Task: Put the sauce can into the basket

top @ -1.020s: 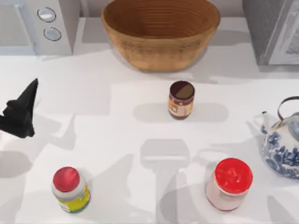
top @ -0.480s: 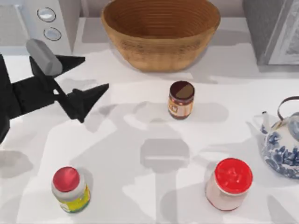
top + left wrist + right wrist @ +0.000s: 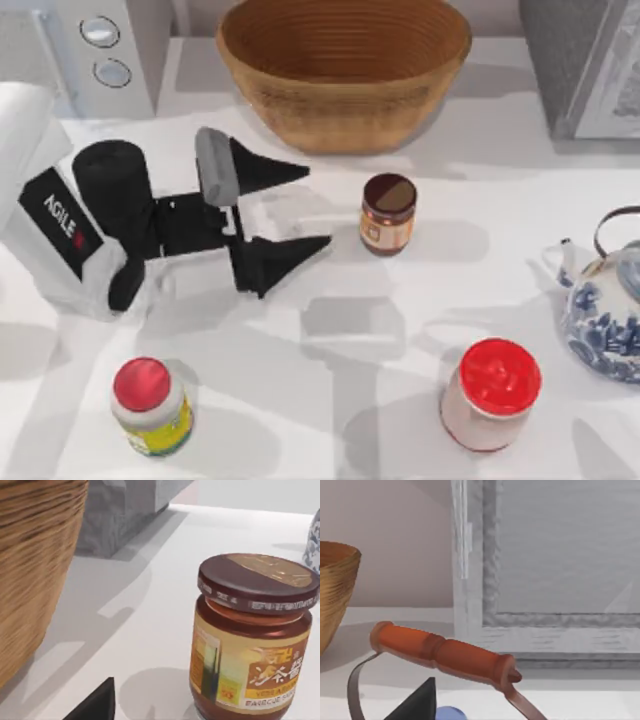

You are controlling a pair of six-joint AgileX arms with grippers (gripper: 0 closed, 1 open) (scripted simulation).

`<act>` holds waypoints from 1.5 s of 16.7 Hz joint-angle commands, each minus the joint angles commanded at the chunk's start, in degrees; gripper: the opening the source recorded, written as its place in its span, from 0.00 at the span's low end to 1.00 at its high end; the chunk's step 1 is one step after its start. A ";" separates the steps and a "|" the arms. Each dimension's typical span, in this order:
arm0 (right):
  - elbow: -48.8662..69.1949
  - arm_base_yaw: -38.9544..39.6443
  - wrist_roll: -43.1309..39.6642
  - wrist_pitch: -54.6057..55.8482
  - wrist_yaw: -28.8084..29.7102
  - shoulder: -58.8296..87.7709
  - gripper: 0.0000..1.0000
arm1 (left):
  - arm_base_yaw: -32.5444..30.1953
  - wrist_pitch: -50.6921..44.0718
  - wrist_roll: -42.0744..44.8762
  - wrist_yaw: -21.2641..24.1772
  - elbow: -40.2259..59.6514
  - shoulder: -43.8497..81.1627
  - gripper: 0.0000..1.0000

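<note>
- I take the sauce can [image 3: 388, 213] as my landmark; it stands upright on the white table [image 3: 330, 420], near the middle, untouched.
- Far left of the can, at the back corner, I see a white appliance with two round dials [image 3: 105, 55].
- My left gripper [image 3: 305, 208] lies low over the table just left of the can, its fingers spread wide and pointing at the can, not touching it.
- Left of the can and toward the front edge stands a red-lidded jar with a yellow-green label [image 3: 150, 405].
- Behind the can, against the back wall, sits the basket [image 3: 343, 70], tan wicker, ribbed inside; in the left wrist view its wall [image 3: 30, 580] rises beside the can [image 3: 252, 640].
- Right of the can and forward stands a larger red-lidded pinkish jar [image 3: 492, 393].
- Further right sits a blue-and-white teapot [image 3: 605, 310]; the right wrist view shows its orange handle [image 3: 445, 655].
- Behind the teapot is a grey cabinet [image 3: 585, 65].
- I cannot tell how my right gripper's fingers stand.
</note>
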 joint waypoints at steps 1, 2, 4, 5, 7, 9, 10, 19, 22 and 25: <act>0.00 0.00 0.00 0.00 0.00 0.00 1.00 | -0.94 1.77 -0.80 0.58 1.92 2.62 1.00; 0.00 0.00 0.00 0.00 0.00 0.00 1.00 | -1.74 3.34 -1.55 0.99 3.65 4.84 1.00; 0.00 0.00 0.00 0.00 0.00 0.00 1.00 | -2.89 5.76 -2.82 1.37 6.41 7.85 1.00; 0.00 0.00 0.00 0.00 0.00 0.00 1.00 | -3.25 6.55 -3.27 1.40 7.34 8.70 1.00; 0.00 0.00 0.00 0.00 0.00 0.00 1.00 | -3.57 7.34 -3.75 1.37 8.29 9.47 1.00; 0.00 0.00 0.00 0.00 0.00 0.00 1.00 | -3.57 7.34 -3.75 1.37 8.29 9.47 1.00; 0.00 0.00 0.00 0.00 0.00 0.00 1.00 | -3.57 7.34 -3.75 1.37 8.29 9.47 1.00; 0.00 0.00 0.00 0.00 0.00 0.00 1.00 | -9.99 2.67 -4.01 -4.99 15.68 11.94 1.00; 0.00 0.00 0.00 0.00 0.00 0.00 1.00 | -11.88 1.23 -4.11 -6.92 17.98 12.67 1.00; 0.00 0.00 0.00 0.00 0.00 0.00 1.00 | -11.88 1.23 -4.11 -6.92 17.98 12.67 1.00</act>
